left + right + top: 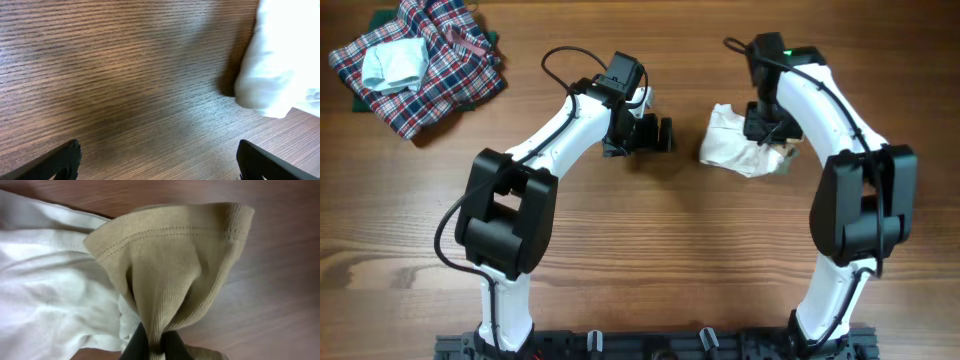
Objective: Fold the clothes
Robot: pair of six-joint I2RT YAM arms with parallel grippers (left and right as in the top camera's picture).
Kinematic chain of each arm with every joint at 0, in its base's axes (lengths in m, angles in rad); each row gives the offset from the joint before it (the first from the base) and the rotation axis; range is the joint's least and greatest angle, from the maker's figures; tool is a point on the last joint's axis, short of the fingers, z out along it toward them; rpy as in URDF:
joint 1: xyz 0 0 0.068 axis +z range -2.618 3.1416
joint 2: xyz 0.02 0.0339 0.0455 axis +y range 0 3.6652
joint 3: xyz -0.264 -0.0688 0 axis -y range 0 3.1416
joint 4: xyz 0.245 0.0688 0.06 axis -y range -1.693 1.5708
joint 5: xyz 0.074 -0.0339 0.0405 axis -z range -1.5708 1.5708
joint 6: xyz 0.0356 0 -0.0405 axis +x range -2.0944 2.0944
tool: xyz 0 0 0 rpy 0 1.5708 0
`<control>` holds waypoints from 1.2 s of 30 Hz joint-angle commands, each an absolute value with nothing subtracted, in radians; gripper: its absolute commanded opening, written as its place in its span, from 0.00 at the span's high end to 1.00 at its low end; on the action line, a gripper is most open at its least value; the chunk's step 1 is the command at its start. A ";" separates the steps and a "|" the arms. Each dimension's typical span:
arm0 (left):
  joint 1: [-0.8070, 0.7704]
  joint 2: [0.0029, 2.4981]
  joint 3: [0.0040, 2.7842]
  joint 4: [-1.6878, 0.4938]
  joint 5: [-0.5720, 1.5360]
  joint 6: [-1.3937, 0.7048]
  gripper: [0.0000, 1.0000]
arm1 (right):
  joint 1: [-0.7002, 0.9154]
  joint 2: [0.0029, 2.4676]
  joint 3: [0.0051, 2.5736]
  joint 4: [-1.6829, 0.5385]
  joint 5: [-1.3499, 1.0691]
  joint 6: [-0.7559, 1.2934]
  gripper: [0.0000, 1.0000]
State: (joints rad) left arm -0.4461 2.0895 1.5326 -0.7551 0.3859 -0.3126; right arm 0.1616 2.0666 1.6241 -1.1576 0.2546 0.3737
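Observation:
The clothes (735, 143) are a small crumpled white garment with tan ribbed trim, lying on the table right of centre. My right gripper (765, 128) is shut on its tan ribbed cuff (175, 275), pinched between the fingertips (156, 347), with white fabric (45, 300) spreading to the left. My left gripper (655, 134) is open and empty, low over bare wood just left of the garment. In the left wrist view its fingertips (159, 162) frame bare wood, and the garment's white edge (280, 65) lies at the upper right. The green-tan print is hidden.
A red-blue-white plaid cloth heap (430, 60) with a pale blue-white folded piece (395, 62) on it lies at the back left corner. The wooden table (640, 250) stretches across the front.

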 commanded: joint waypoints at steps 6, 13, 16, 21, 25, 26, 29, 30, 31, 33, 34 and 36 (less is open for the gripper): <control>-0.447 2.063 1.538 -0.774 0.376 -0.321 0.00 | 0.216 2.082 1.652 -1.084 0.084 0.437 0.93; -0.447 2.063 1.538 -0.777 0.375 -0.321 0.00 | 0.216 2.082 1.651 -1.097 0.163 0.457 0.95; -0.447 2.063 1.538 -0.778 0.375 -0.321 0.00 | 0.187 2.082 1.651 -1.150 0.258 0.456 0.95; -0.447 2.063 1.538 -0.775 0.372 -0.321 0.00 | 0.061 2.081 1.651 -1.233 0.318 0.434 0.96; -0.447 2.063 1.538 -0.770 0.373 -0.321 0.00 | 0.002 2.081 1.651 -1.222 0.314 0.360 0.96; -0.447 2.063 1.538 -0.769 0.373 -0.321 0.00 | -0.004 2.081 1.651 -1.217 0.315 0.340 0.96; -0.447 2.063 1.538 -0.764 0.373 -0.321 0.00 | -0.006 2.081 1.652 -1.200 0.314 0.331 0.96; -0.447 2.063 1.538 -0.762 0.373 -0.321 0.00 | 0.000 2.081 1.652 -1.196 0.313 0.332 0.96; -0.447 2.063 1.538 -0.762 0.373 -0.321 0.00 | 0.004 2.081 1.652 -1.195 0.308 0.326 0.96; -0.447 2.063 1.538 -0.762 0.373 -0.321 0.00 | 0.022 2.081 1.652 -1.196 0.303 0.287 0.94; -0.447 2.063 1.538 -0.762 0.373 -0.321 0.00 | 0.033 2.081 1.652 -1.198 0.311 0.284 0.93; -0.447 2.063 1.538 -0.759 0.373 -0.321 0.00 | 0.059 2.081 1.652 -1.198 0.323 0.289 0.92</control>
